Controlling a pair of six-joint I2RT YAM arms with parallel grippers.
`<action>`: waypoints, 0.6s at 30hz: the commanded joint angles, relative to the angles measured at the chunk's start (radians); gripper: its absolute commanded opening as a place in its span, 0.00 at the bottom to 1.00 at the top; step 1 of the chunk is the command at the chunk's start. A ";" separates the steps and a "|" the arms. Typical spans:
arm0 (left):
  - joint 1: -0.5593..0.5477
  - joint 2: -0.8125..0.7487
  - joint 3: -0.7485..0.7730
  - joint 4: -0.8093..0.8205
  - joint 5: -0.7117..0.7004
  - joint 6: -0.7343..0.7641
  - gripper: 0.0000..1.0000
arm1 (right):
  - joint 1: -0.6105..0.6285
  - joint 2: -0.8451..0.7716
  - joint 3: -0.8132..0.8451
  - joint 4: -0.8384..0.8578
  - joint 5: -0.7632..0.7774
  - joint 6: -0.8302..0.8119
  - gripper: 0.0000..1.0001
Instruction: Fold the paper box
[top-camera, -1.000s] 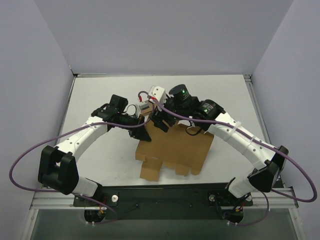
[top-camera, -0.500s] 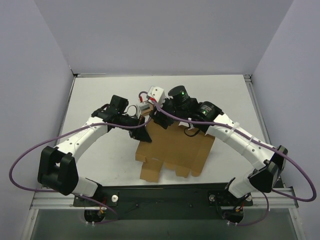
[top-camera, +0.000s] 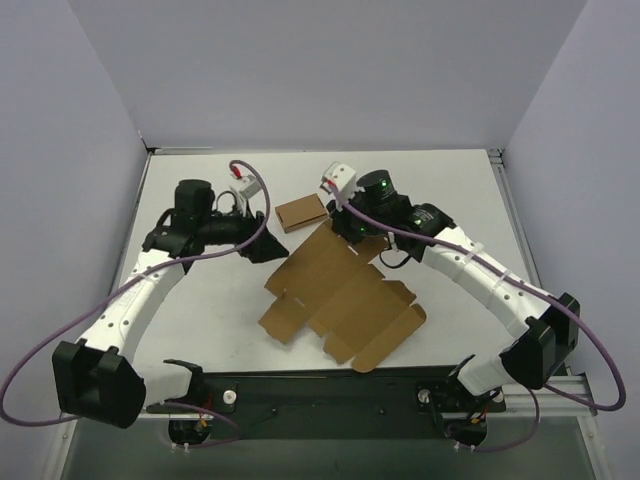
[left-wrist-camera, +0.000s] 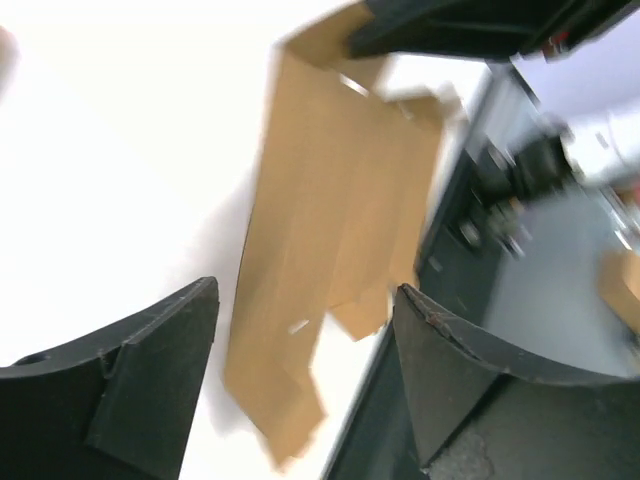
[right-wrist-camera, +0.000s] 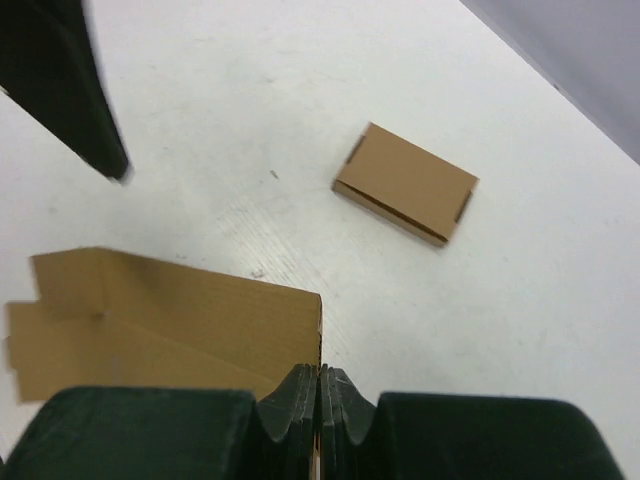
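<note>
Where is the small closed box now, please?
In the top view the small box lies on the table beyond the far corner of the paper box, between the left pincer and right pincer.

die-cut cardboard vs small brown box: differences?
The paper box is larger and spread open, flaps showing; the small box is a closed, neat rectangle. The right gripper pinches the paper box's far edge; the small box lies untouched. Both are plain brown cardboard.
</note>
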 joint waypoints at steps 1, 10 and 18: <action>0.080 -0.113 0.040 0.217 -0.163 -0.100 0.82 | -0.087 -0.128 -0.029 0.077 0.041 0.176 0.00; 0.085 -0.113 0.053 0.266 -0.234 -0.111 0.88 | -0.204 -0.270 -0.194 0.212 0.077 0.551 0.00; 0.085 -0.049 -0.029 0.322 -0.262 -0.143 0.88 | -0.305 -0.342 -0.515 0.500 0.032 0.730 0.00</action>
